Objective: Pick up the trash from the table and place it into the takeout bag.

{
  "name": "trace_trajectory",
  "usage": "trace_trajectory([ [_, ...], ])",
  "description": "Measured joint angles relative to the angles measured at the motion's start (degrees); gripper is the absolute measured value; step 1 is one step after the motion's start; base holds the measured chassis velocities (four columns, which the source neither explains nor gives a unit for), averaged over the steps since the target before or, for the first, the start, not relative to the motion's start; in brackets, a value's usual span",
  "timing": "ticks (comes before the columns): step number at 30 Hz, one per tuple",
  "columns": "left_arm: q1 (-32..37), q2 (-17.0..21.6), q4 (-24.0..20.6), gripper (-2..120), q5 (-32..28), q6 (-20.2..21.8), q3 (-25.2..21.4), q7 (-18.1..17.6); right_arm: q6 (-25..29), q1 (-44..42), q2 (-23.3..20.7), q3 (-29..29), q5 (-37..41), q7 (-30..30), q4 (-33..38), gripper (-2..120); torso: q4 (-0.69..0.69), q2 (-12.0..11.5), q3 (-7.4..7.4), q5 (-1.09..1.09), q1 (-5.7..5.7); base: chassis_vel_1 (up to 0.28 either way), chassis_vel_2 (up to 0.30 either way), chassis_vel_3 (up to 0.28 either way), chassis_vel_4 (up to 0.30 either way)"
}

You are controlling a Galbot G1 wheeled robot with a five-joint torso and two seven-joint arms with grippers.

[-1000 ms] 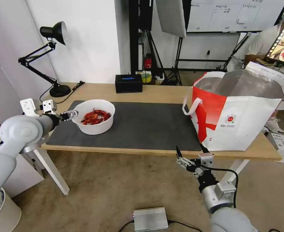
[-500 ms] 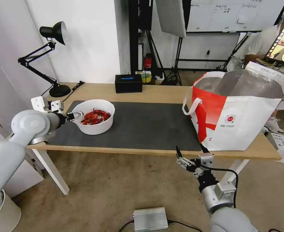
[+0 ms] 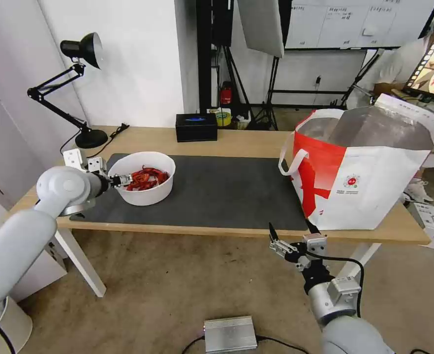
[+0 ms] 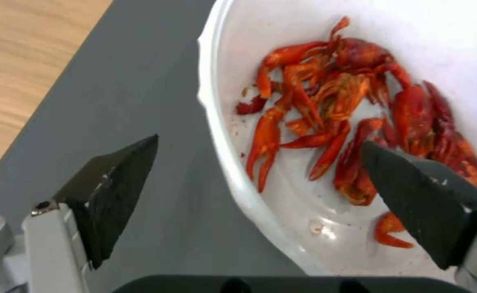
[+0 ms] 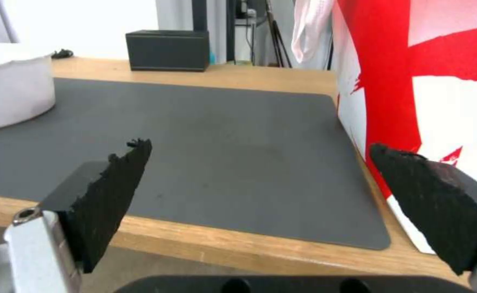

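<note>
My left gripper (image 3: 120, 180), fingers spread wide, straddles the near-left rim of the bowl (image 3: 145, 195) on the mat's left end. Next, I judge, they must close on that rim. My right gripper (image 3: 292, 235) hangs wide open at the table's front edge, near the bag (image 3: 374, 187).

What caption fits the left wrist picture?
Open left hand straddling the white bowl rim, red food scraps inside.

Your left arm (image 3: 25, 231) is smooth light-grey tubing with a rounded elbow housing and white square brackets at the wrist. Your right arm (image 3: 335, 305) is the same grey, with a black cable looping along a black wrist section and a white block. Each gripper has silver metal finger bases with a visible screw (image 4: 42, 206) and black, wedge-shaped textured pads (image 5: 113, 191).
</note>
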Motion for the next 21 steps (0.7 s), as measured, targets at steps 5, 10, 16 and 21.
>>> trace_trajectory([
  [5, -0.6, 0.0, 0.6, 80, -2.0, 0.8, 0.3, -1.9, 0.0, 0.0, 0.0, 0.0, 0.0, 0.0, 0.0, 100, 0.01, 0.0, 0.0, 0.0, 0.0, 0.0, 0.0, 0.0, 0.0],
  [10, -0.9, 0.0, 0.6, 66, -2.8, 0.9, 0.6, -2.4, 0.0, 0.0, 0.0, 0.0, 0.0, 0.0, 0.0, 100, 0.0, 0.0, 0.0, 0.0, 0.0, 0.0, 0.0, 0.0, 0.0],
  [16, -1.4, 0.1, 0.5, 38, -3.5, 0.9, 1.1, -3.2, 0.0, 0.0, 0.0, 0.0, 0.0, 0.0, 0.0, 100, 0.0, 0.0, 0.0, 0.0, 0.0, 0.0, 0.0, 0.0, 0.0],
  [21, -1.4, 0.2, 0.6, 21, -3.6, 0.9, 1.4, -3.3, 0.0, 0.0, 0.0, 0.0, 0.0, 0.0, 0.0, 100, 0.0, 0.0, 0.0, 0.0, 0.0, 0.0, 0.0, 0.0, 0.0],
])
